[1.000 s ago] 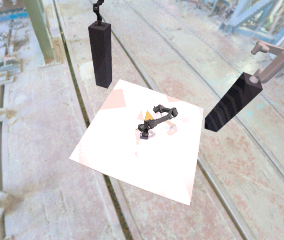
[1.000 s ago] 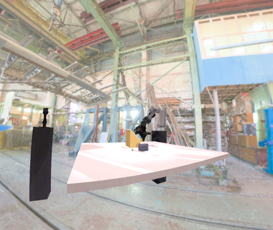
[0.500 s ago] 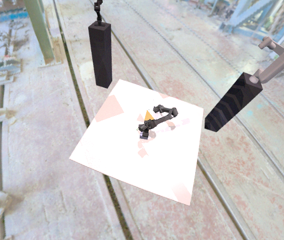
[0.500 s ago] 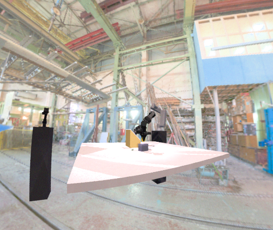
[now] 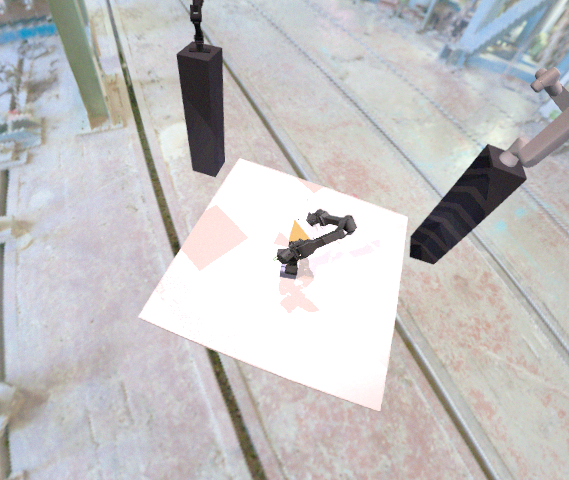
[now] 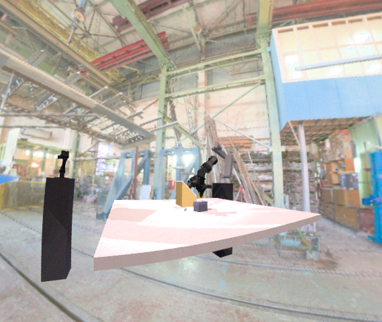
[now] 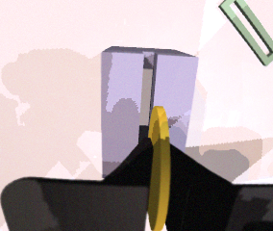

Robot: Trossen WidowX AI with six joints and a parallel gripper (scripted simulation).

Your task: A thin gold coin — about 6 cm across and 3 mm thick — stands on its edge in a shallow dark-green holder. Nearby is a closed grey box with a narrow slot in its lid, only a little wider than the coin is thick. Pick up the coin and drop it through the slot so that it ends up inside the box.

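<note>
Above the pale pink table (image 7: 55,38), the black pincer (image 7: 157,159) is clamping the thin gold coin (image 7: 159,164) edge-on, its rim lining up with the narrow slot (image 7: 147,91) in the closed grey box (image 7: 122,96). Off to the right, apart from the box, the shallow green holder (image 7: 250,30) is lying with bare table around it.

Coin (image 7: 159,168): lower edge cut off by wrist frame. Holder (image 7: 250,30): one end cropped at top edge. Box (image 5: 288,272): lower part hidden behind gripper, seemingly.

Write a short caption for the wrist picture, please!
Gripper pinching the gold coin edge-on, lined up with the grey box's slot.
</note>
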